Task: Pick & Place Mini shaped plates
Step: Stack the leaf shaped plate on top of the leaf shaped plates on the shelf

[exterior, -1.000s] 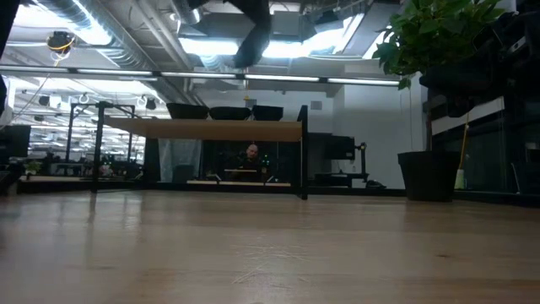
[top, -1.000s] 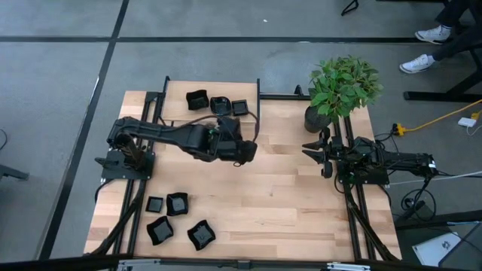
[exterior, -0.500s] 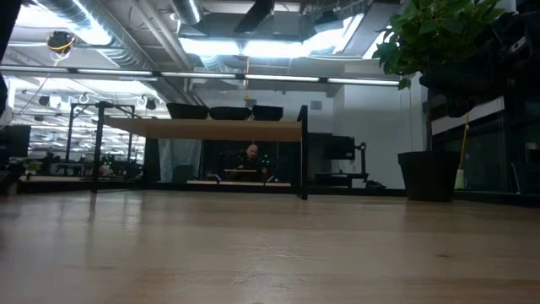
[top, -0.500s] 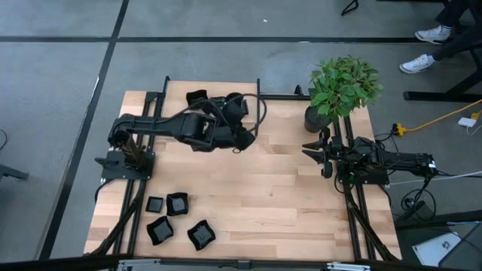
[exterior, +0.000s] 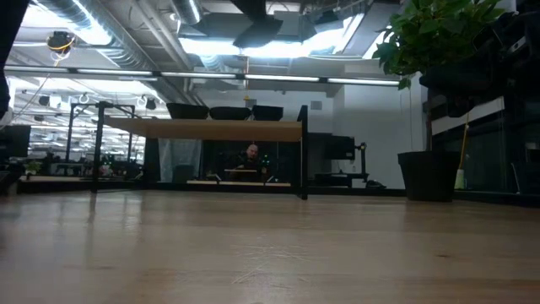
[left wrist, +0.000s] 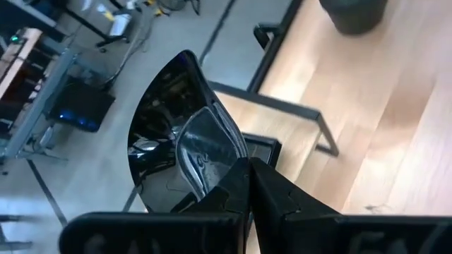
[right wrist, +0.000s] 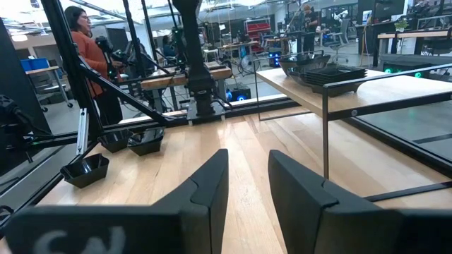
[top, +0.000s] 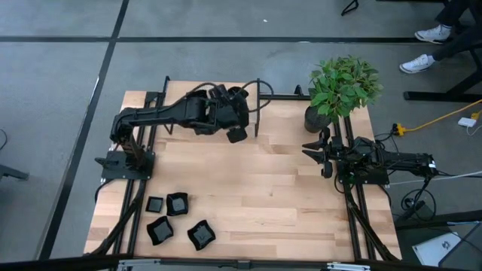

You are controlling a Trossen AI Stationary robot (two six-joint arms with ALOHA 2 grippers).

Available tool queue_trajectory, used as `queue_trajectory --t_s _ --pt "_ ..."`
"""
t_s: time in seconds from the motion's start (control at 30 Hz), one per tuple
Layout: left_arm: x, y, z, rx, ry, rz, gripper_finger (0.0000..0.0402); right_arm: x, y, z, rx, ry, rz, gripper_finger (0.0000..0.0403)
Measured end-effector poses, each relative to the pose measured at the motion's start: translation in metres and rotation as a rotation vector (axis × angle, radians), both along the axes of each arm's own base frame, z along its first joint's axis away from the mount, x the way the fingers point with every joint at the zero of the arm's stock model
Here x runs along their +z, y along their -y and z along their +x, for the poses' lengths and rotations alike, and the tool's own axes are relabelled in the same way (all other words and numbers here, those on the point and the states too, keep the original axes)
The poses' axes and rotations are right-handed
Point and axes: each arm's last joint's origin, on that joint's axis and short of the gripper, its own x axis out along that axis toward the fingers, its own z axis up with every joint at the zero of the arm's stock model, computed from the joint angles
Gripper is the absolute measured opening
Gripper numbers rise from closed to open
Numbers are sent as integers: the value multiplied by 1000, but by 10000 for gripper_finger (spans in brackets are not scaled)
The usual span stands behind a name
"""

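**Left gripper pinches a plate over the raised shelf**

Pale wooden worktop [top: 248,188], framed by dark rails, stands on a grey floor, with a raised shelf [top: 177,94] at its far edge. Above that shelf the left gripper [left wrist: 248,168] is closed tight on the rim of a glossy black mini plate [left wrist: 180,137], which stands tilted on edge between the fingers; from overhead the left arm stretches from the worktop's left edge toward the middle of the far edge. Level with the worktop, three more dark plates [exterior: 224,111] show in a row on the shelf.

Four mini plates [top: 177,218] lie close together near the front-left corner of the worktop, well apart from both arms.

Along the right edge the right gripper [right wrist: 247,176] waits well above the wood, its fingers a narrow way apart with nothing between them. A potted plant [top: 340,86] sits at the far-right corner, just beside that arm.

Beyond the worktop, the right wrist view shows a person [right wrist: 85,56] in an orange top standing among racks and desks.
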Motion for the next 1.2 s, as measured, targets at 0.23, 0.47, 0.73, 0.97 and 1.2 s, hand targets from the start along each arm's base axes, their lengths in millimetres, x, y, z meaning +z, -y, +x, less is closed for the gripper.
queue_trajectory --t_s 0.23,0.47,0.73,0.97,1.2 --pt "-5 -23 -5 -31 -117 -16 2 0 0 0 0 0 0 103" --pt "-8 -47 -13 -31 -197 -56 2 0 0 0 0 0 0 103" --pt "-10 -68 -22 22 -237 -90 2 0 0 0 0 0 0 103" --pt "-12 -78 -28 34 -268 -121 3 0 0 0 0 0 0 103" --pt "-14 -84 -29 -5 -251 -204 5 0 0 0 0 0 0 103"
